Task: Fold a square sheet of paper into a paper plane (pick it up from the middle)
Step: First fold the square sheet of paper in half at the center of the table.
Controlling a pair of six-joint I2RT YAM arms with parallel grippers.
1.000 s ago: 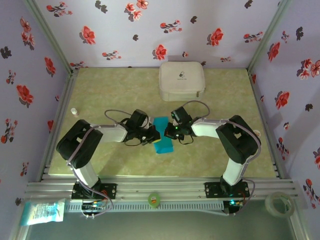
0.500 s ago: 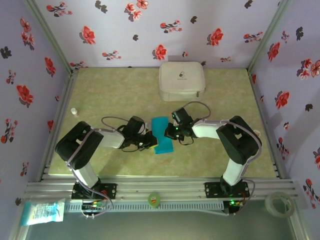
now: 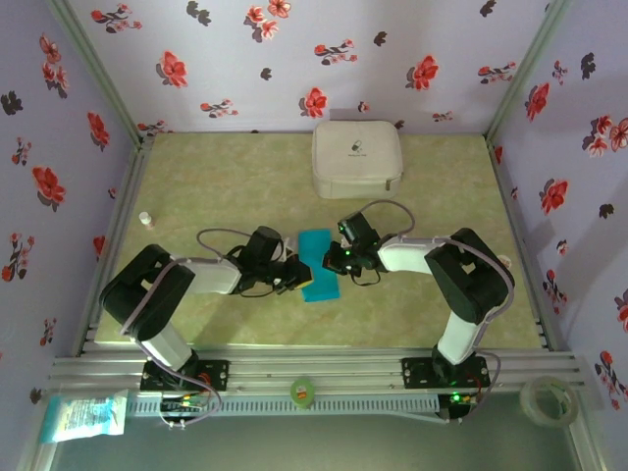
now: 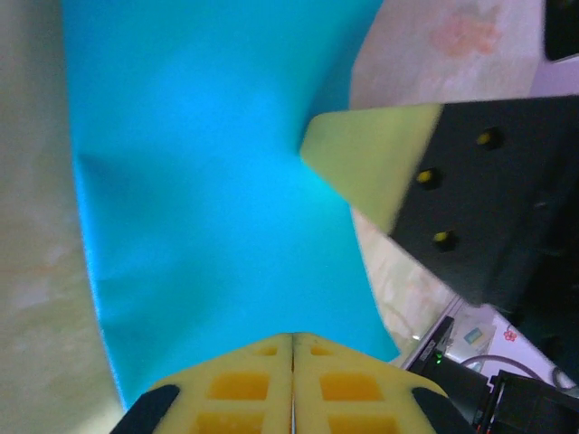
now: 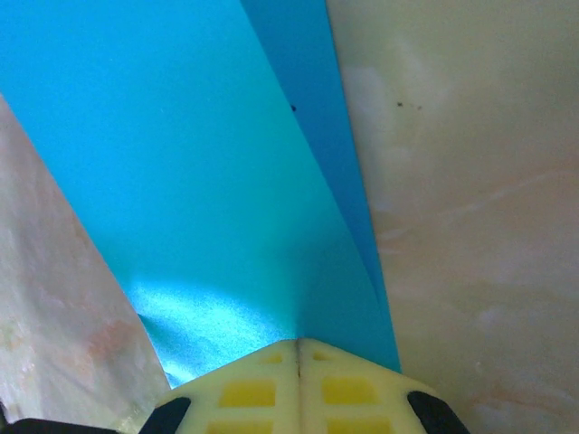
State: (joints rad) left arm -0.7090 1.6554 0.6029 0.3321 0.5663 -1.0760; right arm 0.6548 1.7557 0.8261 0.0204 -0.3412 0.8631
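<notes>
Paper (image 3: 320, 267) of bright turquoise lies on the bench (image 3: 216, 177), folded to a narrow strip. It is about the middle, between your two arms, and well apart from the white zip case (image 3: 357, 157) at the far side. Your left claw (image 3: 299, 277) meets the strip from its left side, low over the bench and clenched. In the left wrist view its two yellow tips stand together, with only a thin seam between them, at the edge of the sheet. Your right claw (image 3: 332, 261) is clenched as well and touches the opposite edge. One of its pale pads (image 4: 371, 154) presses there, and the paper dents a little at that place. I cannot tell if either claw pinches a layer. In the right wrist view you see two layers (the under one darker, along the right).
</notes>
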